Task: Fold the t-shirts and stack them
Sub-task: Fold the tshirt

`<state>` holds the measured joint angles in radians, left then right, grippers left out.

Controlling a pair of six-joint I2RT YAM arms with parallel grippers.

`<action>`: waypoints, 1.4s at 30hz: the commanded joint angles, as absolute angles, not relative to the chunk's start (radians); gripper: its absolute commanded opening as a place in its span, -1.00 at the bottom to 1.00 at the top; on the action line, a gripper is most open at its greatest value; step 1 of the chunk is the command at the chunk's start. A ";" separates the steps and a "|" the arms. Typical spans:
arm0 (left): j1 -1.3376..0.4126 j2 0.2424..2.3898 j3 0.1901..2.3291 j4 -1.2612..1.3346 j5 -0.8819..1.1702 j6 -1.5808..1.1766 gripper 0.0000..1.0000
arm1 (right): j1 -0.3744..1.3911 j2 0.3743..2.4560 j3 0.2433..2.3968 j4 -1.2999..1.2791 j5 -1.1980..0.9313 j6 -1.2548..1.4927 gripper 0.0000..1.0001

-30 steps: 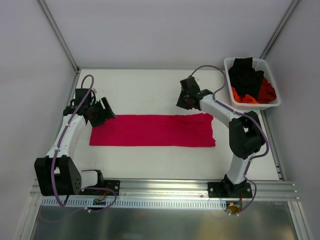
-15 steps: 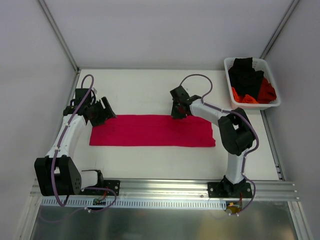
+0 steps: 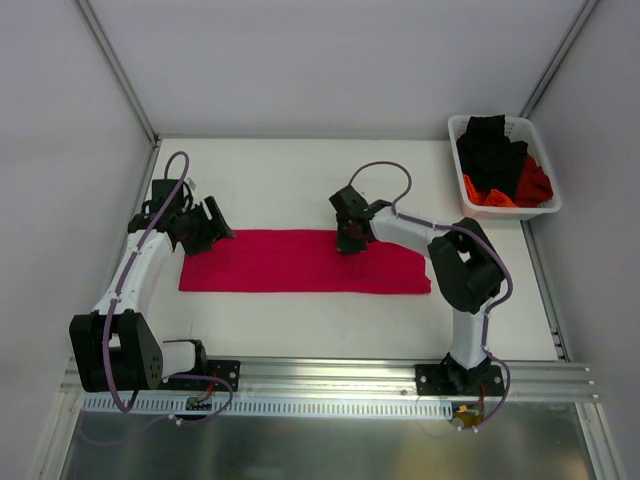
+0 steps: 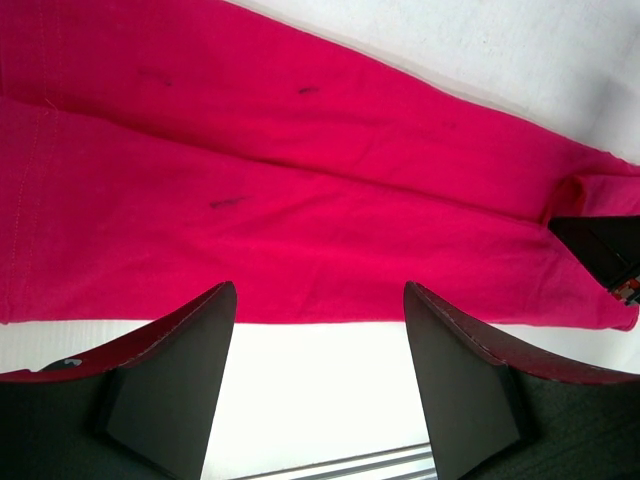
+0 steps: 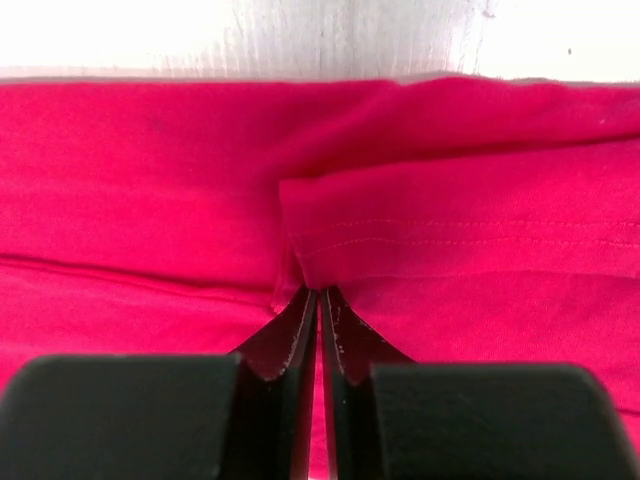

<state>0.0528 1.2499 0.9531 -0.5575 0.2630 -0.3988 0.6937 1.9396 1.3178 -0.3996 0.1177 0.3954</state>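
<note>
Crimson-pink t-shirt (image 3: 300, 262) lies flat on the white table (image 3: 290, 180), folded into one long strip running left to right between the two arms

Left gripper (image 3: 213, 225): released, fingers (image 4: 180, 350) spread wide, poised over the strip's left end, no cloth between them

Right gripper (image 3: 347, 240): on the strip, about midway between its far and near edges, right of middle. In the wrist view the jaws are clenched to a hairline slit, with the tips (image 5: 319, 295) set at the corner of a hemmed flap folded over the cloth. Cannot tell whether fabric is nipped between them

White plastic basket (image 3: 510, 210) at the far right corner holds a black t-shirt (image 3: 490, 150) and an orange-red one (image 3: 530, 185), bunched up
</note>
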 commanded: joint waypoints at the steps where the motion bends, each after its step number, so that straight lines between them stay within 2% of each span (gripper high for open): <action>1: 0.048 1.223 0.966 -0.549 0.305 -0.371 0.37 | 0.690 1.875 1.402 -0.462 0.060 0.374 -0.86; 3: 0.048 1.213 0.976 -0.549 0.316 -0.358 0.38 | 0.687 1.791 1.433 -0.492 0.058 0.351 -0.80; 4: 0.048 1.215 0.988 -0.549 0.333 -0.350 0.40 | 0.684 1.761 1.456 -0.503 0.072 0.335 -0.65; 6: 0.048 1.223 1.000 -0.549 0.351 -0.306 0.44 | 0.675 1.688 1.463 -0.524 0.081 0.330 -0.53; 9: 0.048 1.233 1.028 -0.549 0.412 -0.232 0.49 | 0.660 1.620 1.425 -0.537 0.113 0.339 -0.04; 10: 0.046 1.232 1.044 -0.549 0.422 -0.219 0.53 | 0.652 1.576 1.410 -0.538 0.127 0.345 0.21; 12: 0.045 1.221 1.060 -0.548 0.414 -0.186 0.59 | 0.646 1.524 1.355 -0.541 0.172 0.365 0.55; 13: 0.044 1.218 1.074 -0.549 0.405 -0.169 0.80 | 0.635 1.472 1.335 -0.541 0.187 0.376 0.84; 14: 0.041 1.213 1.080 -0.549 0.393 -0.149 0.85 | 0.627 1.444 1.289 -0.541 0.221 0.389 0.96; 15: 0.041 1.213 1.086 -0.549 0.381 -0.100 0.92 | 0.620 1.418 1.266 -0.541 0.236 0.409 0.99; 18: 0.041 1.203 1.111 -0.535 0.344 -0.017 0.97 | 0.562 1.316 1.162 -0.541 0.258 0.535 0.99; 26: 0.035 1.196 1.082 -0.414 0.452 0.284 0.97 | 0.479 1.213 0.977 -0.595 0.279 1.050 0.99; 33: 0.006 1.181 0.993 -0.337 0.572 0.509 0.98 | 0.480 1.282 1.005 -0.768 0.293 1.349 0.99; 37: 0.005 1.198 0.951 -0.305 0.612 0.590 0.97 | 0.494 1.383 1.078 -0.851 0.374 1.448 0.99; 42: -0.054 1.255 0.922 -0.295 0.603 0.696 0.93 | 0.494 1.532 1.155 -0.871 0.287 1.520 0.99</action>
<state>-0.0204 1.2350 0.9451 -0.3336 0.5491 0.5663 0.4862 1.4605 1.0924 -0.8005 0.2943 1.3960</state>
